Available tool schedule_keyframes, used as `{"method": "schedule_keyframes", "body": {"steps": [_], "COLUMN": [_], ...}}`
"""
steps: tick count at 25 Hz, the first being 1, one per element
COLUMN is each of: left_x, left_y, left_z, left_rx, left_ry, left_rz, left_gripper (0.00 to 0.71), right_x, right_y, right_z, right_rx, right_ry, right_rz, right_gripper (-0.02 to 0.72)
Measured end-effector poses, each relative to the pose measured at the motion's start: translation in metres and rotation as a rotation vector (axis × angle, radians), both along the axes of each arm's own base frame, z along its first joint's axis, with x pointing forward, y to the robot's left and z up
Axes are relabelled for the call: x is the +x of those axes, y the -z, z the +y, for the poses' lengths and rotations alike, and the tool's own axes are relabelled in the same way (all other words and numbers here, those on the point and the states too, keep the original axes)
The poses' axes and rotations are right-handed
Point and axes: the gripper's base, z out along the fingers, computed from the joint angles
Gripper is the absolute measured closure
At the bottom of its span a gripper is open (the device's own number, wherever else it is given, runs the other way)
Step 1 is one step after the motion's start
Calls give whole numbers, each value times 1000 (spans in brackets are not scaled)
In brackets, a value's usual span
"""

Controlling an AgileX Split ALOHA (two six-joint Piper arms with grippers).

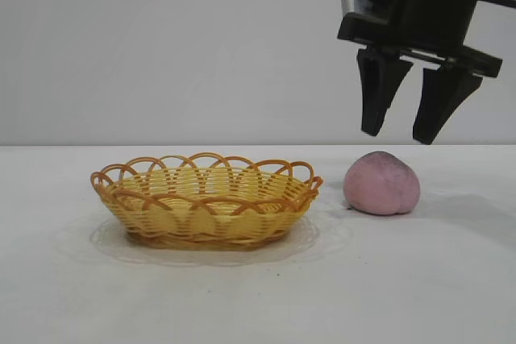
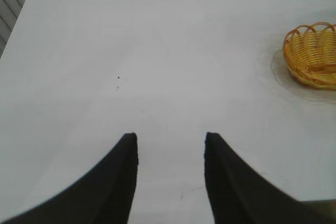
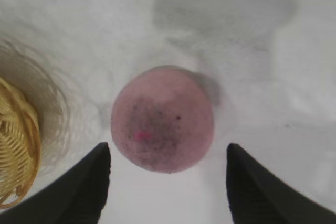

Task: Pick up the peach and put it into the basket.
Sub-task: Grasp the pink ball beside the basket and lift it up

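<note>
While the peach (image 1: 382, 184) sat on the white table (image 1: 419, 279) just right of the basket (image 1: 206, 199), apart from it, the right gripper (image 1: 409, 134) hung above the fruit with fingers spread, holding nothing. From the right wrist view the peach (image 3: 162, 119) lay between the two fingertips (image 3: 86, 182), seemingly well below them. Left gripper (image 2: 170, 148) was released too, over bare table, with the basket (image 2: 313, 53) off at the right edge of its view.
</note>
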Motion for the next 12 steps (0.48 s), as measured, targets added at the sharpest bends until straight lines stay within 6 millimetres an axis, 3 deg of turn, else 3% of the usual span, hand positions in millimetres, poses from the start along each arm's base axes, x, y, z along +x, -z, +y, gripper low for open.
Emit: {"method": "schedule_keyframes", "body": {"steps": [1, 3, 5, 7, 8, 9, 12], "left_x": [0, 0, 0, 0, 0, 0, 0], "left_y": [0, 0, 0, 0, 0, 0, 0], "left_z": [0, 0, 0, 0, 0, 0, 0], "left_rx": [0, 0, 0, 2, 2, 2, 2], "left_ry": [0, 0, 0, 1, 1, 1, 1], "left_rz": [0, 0, 0, 0, 0, 0, 0], "left_gripper": [449, 449, 449, 449, 449, 449, 449], "right_x": [2, 3, 3, 3, 1, 0, -8], "right_y": [7, 24, 29, 18, 12, 2, -33], "right_z": [1, 4, 6, 10, 13, 13, 20], "right_rx": [-4, -14, -17, -5, 1, 8, 44], "right_ry": [1, -3, -16, -26, -32, -41, -91], "right_rz": [4, 30, 31, -9, -29, -56, -149], "right_gripper": [288, 427, 594, 654, 643, 703, 703]}}
